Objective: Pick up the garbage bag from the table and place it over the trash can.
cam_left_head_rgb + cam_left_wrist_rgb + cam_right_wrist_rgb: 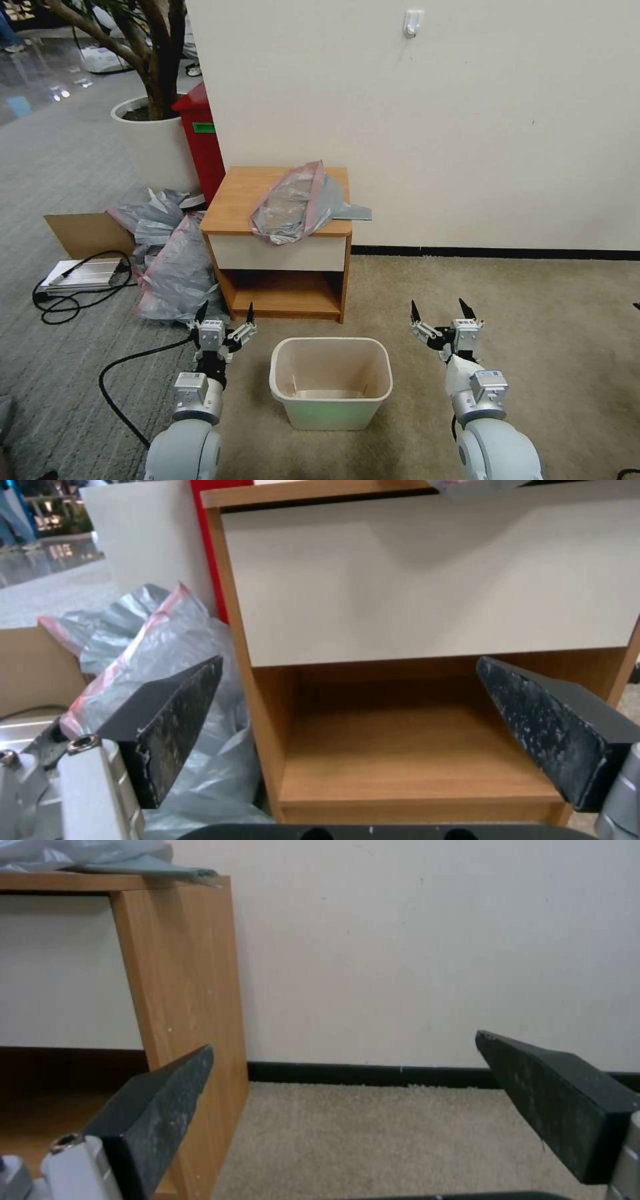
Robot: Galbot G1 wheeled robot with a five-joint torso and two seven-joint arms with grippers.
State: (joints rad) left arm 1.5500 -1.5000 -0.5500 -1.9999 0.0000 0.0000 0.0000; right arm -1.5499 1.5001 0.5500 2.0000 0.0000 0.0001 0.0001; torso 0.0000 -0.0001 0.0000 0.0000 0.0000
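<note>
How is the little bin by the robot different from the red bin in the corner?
The trash can is cream and low; the red bin is red and rises above the table. The trash can stands open and empty on the carpet between the left gripper and right gripper; the red bin is half hidden behind the table. Both stand upright on the floor.

Garbage bag (pixel 298 203) on table (pixel 233 200), trash can (pixel 331 382) w/o bag.
</note>
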